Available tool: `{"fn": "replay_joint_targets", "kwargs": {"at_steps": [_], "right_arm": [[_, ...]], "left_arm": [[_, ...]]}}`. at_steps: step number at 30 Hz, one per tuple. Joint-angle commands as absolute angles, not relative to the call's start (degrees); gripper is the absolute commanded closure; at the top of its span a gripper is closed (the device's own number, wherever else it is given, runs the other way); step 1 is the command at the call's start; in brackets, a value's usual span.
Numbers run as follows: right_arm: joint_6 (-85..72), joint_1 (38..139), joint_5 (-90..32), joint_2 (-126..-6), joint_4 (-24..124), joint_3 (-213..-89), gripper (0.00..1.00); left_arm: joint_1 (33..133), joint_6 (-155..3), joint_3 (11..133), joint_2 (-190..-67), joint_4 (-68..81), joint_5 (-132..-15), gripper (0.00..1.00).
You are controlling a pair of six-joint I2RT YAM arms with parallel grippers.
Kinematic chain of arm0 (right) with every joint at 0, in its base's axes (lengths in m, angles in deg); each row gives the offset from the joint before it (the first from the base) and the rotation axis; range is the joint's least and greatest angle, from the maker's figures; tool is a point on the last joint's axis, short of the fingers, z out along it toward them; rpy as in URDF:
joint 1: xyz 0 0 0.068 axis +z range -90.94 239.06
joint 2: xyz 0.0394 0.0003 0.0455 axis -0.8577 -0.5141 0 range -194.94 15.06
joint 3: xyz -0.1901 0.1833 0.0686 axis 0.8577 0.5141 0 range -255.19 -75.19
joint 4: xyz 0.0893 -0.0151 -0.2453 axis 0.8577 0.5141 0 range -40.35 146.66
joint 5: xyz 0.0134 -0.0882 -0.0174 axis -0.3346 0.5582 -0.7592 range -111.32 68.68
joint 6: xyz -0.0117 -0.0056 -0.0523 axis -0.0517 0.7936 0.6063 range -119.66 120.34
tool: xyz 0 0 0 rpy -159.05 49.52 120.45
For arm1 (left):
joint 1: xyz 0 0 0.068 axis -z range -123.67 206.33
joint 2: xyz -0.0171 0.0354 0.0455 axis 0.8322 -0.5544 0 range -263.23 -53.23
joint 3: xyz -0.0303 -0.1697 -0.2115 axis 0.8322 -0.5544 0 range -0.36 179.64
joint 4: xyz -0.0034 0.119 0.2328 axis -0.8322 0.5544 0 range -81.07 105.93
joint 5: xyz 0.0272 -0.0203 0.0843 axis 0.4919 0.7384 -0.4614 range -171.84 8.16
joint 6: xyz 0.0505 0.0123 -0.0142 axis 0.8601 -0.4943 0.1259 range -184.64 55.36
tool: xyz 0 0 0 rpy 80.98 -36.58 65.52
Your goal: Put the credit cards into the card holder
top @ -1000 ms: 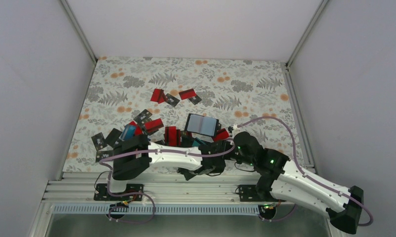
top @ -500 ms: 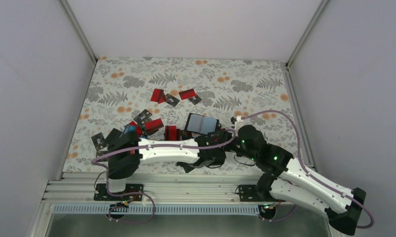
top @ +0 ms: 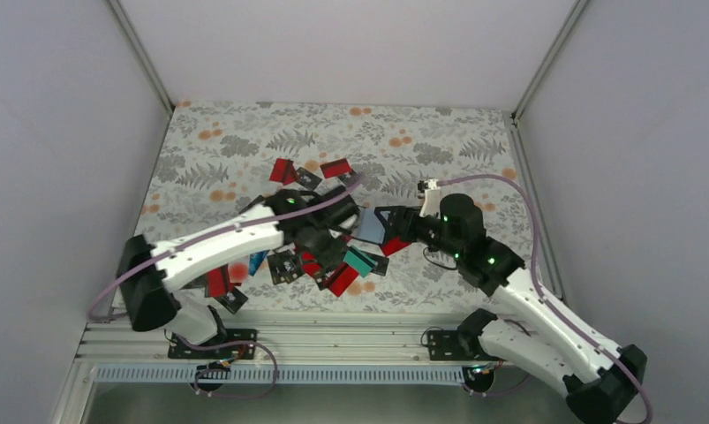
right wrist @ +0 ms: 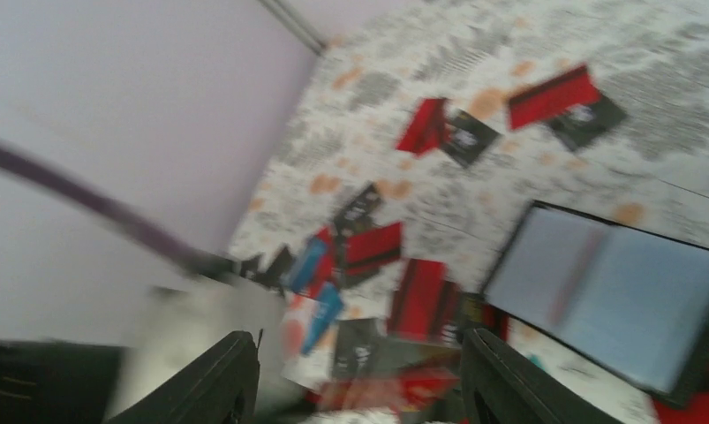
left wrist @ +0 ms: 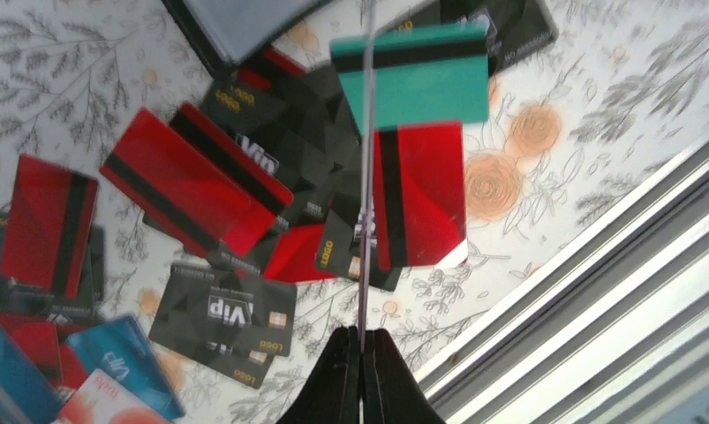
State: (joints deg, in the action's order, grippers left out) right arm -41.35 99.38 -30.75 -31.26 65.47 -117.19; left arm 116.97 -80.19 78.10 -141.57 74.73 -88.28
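Plain pale lilac-grey walls (top: 50, 132) enclose a surface (top: 245, 141) under fern-and-orange-flower patterned cloth, with aluminium rails (top: 333, 340) along its near edge.

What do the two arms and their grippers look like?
The left arm and right arm have white links, black joints and black bases. A purple cable runs along each, and small green lights glow on the joints. The left gripper and right gripper are black, with two tapered fingers each.

You have glossy plastic credit cards (left wrist: 418, 194), a matt printed table (top: 456, 141) cover, and smooth clear sleeves inside the card holder (right wrist: 611, 300).
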Motion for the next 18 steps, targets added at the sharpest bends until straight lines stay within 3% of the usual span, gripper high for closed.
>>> {"fn": "replay_joint_targets", "kwargs": {"at_steps": [1, 11, 18], "right_arm": [[-34.8, 91.3, -43.5, -34.5, 69.8, -113.6, 0.39], [-32.8, 84.4, -74.8, -38.6, 50.2, -104.7, 0.19], [-34.1, 84.4, -78.1, -40.1, 43.7, -107.0, 0.21]], "left_arm": [[111.0, -76.2, 73.5, -133.5, 63.0, -74.5, 0.98], [101.9, -74.3, 65.0, -123.7, 54.7, -55.2, 0.97], [98.9, -73.6, 62.1, -121.1, 50.2, -41.3, 0.98]]}}
